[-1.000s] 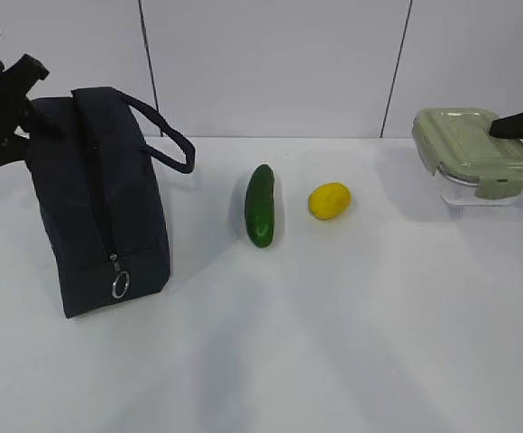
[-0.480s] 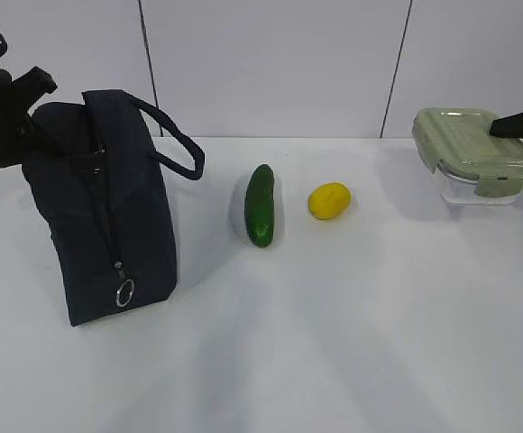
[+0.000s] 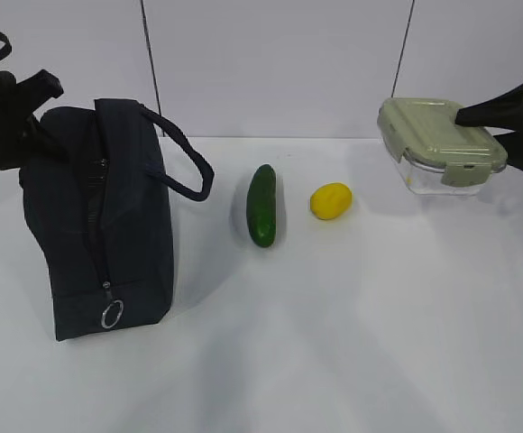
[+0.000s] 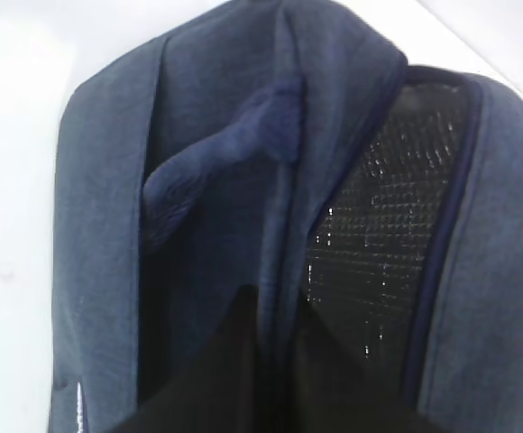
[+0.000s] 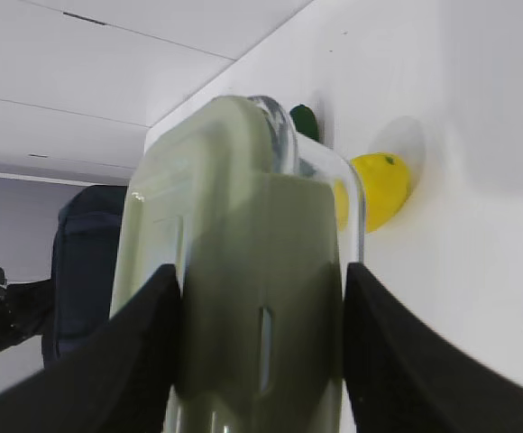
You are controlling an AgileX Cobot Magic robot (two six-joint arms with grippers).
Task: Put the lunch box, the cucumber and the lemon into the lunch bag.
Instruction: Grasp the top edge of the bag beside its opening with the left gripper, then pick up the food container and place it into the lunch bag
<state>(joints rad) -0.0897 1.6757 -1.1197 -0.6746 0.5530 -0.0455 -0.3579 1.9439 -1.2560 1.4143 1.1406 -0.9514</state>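
The dark navy lunch bag (image 3: 99, 216) stands at the left with its silver ring pull (image 3: 112, 314) low on the front. My left gripper (image 3: 22, 117) is shut on the bag's top edge; the left wrist view shows its fingertips (image 4: 279, 307) pinching the fabric beside the open, dark-lined mouth (image 4: 379, 225). My right gripper (image 3: 482, 126) is shut on the lunch box (image 3: 437, 144) with the sage-green lid and holds it above the table; the right wrist view (image 5: 261, 307) shows the box (image 5: 252, 207) between the jaws. The cucumber (image 3: 262, 205) and lemon (image 3: 331, 200) lie mid-table.
The white table (image 3: 334, 343) meets a pale panelled wall behind. In the right wrist view the lemon (image 5: 383, 185), the cucumber's tip (image 5: 304, 120) and the bag (image 5: 81, 244) lie beyond the box.
My right gripper has lifted the lunch box and carried it left. The bag has tipped more upright and shifted in my left gripper, and its ring pull has moved lower.
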